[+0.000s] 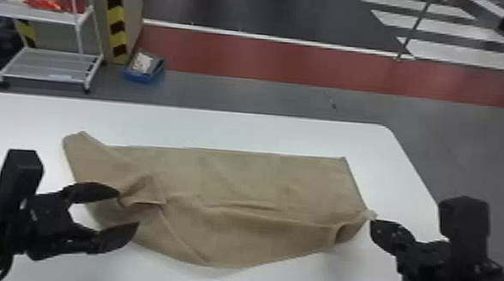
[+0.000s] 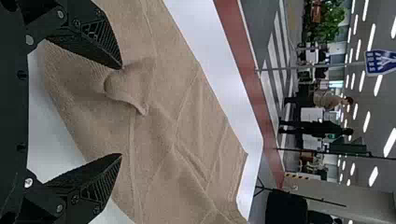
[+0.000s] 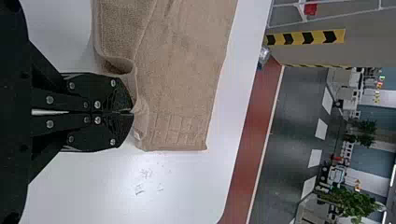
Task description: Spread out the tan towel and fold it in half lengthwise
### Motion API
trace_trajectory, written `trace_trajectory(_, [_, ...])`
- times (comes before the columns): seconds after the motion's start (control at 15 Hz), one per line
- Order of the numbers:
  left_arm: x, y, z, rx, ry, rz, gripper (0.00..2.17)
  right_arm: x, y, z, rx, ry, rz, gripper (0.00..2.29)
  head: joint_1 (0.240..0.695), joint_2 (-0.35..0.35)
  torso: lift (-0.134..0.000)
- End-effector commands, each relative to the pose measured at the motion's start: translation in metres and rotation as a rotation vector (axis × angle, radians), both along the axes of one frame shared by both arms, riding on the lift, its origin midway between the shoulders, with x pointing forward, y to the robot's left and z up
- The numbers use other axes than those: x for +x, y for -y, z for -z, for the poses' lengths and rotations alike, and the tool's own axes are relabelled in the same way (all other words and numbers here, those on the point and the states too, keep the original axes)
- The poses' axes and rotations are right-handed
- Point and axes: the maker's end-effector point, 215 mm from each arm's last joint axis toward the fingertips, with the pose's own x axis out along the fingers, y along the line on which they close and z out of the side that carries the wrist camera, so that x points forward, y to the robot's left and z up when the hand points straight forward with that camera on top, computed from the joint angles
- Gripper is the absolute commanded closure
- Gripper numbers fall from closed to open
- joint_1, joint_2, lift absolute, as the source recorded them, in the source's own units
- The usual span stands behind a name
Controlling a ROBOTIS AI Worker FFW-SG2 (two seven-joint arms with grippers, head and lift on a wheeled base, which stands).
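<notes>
Clock positions are taken from the middle of the tan towel (image 1: 239, 180), with 12 at the table's far side.

Surroundings: a white rack (image 1: 46, 17) stands on the floor beyond the table (image 1: 243, 128) at 10 to 11 o'clock, with a red item (image 1: 57, 4) on its upper shelf. A striped post (image 1: 113, 11) and a blue bin (image 1: 143, 78) stand at 11 o'clock. A thin pole (image 1: 418, 22) rises at 1 to 2 o'clock. These items are off the worktop.

Towel: it lies across the middle of the table, wrinkled, with a long ridge running from 9 toward 3. One corner is at 2 o'clock; a turned end points to 10. The near edge bulges at 6.

End effectors: the left gripper (image 1: 128, 208) is at 9 o'clock, fingers wide apart over the towel, gripping nothing. A raised fold (image 2: 128, 86) sits just beside one fingertip. The right gripper (image 1: 372, 221) is at 3 o'clock, fingers closed on the towel's edge, which is drawn up into a loop beside them.

Edges and room: a bare strip separates the towel from the table's far edge at 12. The table's right edge slants past 2 o'clock. Bare surface also extends at 5 to 7 o'clock.
</notes>
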Motion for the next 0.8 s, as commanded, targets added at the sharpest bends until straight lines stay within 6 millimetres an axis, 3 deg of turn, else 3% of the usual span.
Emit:
trace_trajectory(0.0, [0.005,0.033,0.002,-0.006,-0.025,0.006,0.27,-0.002,0.0,0.002,-0.002,-0.005,0.0,1.66,0.695,-0.196,-0.123])
trace_trajectory(0.2, [0.022,0.057,-0.012,-0.017,0.007,-0.004,0.27,-0.003,0.001,0.005,-0.002,-0.011,-0.003,1.66,0.695,-0.243,-0.123])
trace_trajectory(0.33, [0.033,0.066,-0.01,0.025,0.023,0.007,0.27,-0.003,0.001,0.006,-0.003,-0.014,-0.001,1.66,0.695,-0.257,-0.123])
trace_trajectory(0.53, [0.043,0.052,0.017,0.122,0.001,-0.003,0.42,-0.004,0.005,0.005,-0.007,-0.013,0.002,1.66,0.695,-0.271,-0.123])
trace_trajectory(0.73, [0.052,0.034,0.032,0.169,-0.013,-0.034,0.52,-0.001,0.006,0.007,-0.003,-0.014,0.007,1.66,0.695,-0.259,-0.123])
